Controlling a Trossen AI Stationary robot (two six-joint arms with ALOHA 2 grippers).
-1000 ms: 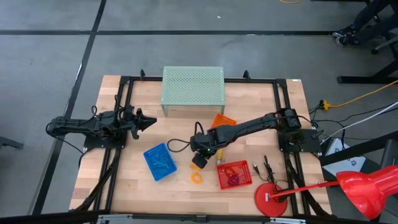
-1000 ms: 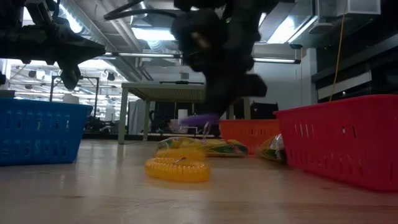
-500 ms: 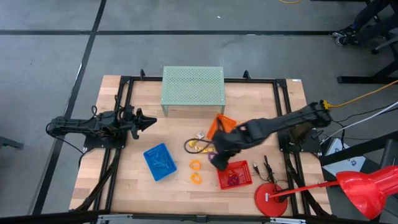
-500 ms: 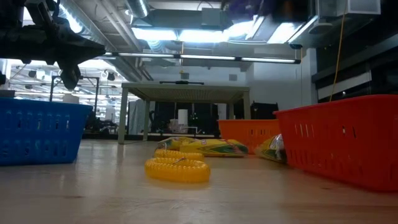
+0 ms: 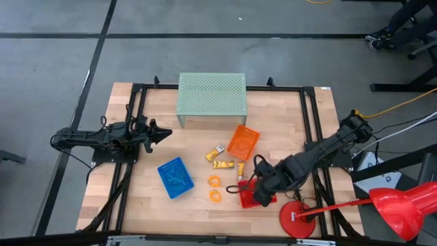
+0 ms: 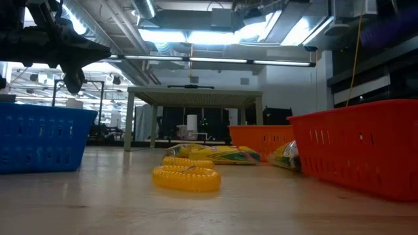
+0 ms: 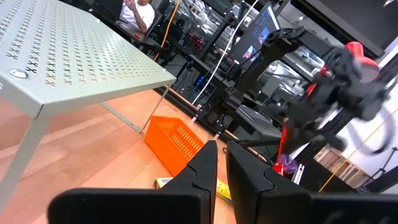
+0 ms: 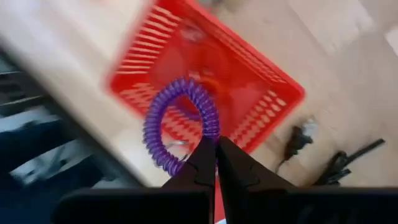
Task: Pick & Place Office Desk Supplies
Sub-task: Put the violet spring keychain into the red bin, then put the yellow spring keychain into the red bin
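My right gripper [image 5: 263,195] hovers over the red basket [image 5: 247,200], shut on a purple coiled loop [image 8: 180,124]. Two orange coiled loops [image 5: 214,181] [image 5: 216,196] lie flat on the table between the blue and red baskets; the nearer one shows in the low view [image 6: 186,177]. Small yellow-and-white blocky pieces [image 5: 224,164] lie beside the orange basket [image 5: 243,142]. My left gripper [image 5: 166,132] waits, shut, in the air at the table's left side, touching nothing. My right gripper pinches the purple coiled loop at one spot on its ring [image 8: 210,134] between the two fingers, coming from above and pointing down. The loop is lifted clear and stands out past the fingertips, above the red basket [image 8: 261,99].
A blue basket [image 5: 175,178] sits left of the loops. A pale green perforated stand [image 5: 212,96] stands at the far edge. A red round-based object [image 5: 297,219] and dark cables with plugs sit at the near right corner. Bare wood lies around the left arm.
My right gripper has swung from the table's middle, beside the orange loops, toward the right and near edge, and now hangs over the red basket. It has carried the purple loop along, clear of the table. The yellow pieces it covered now show.
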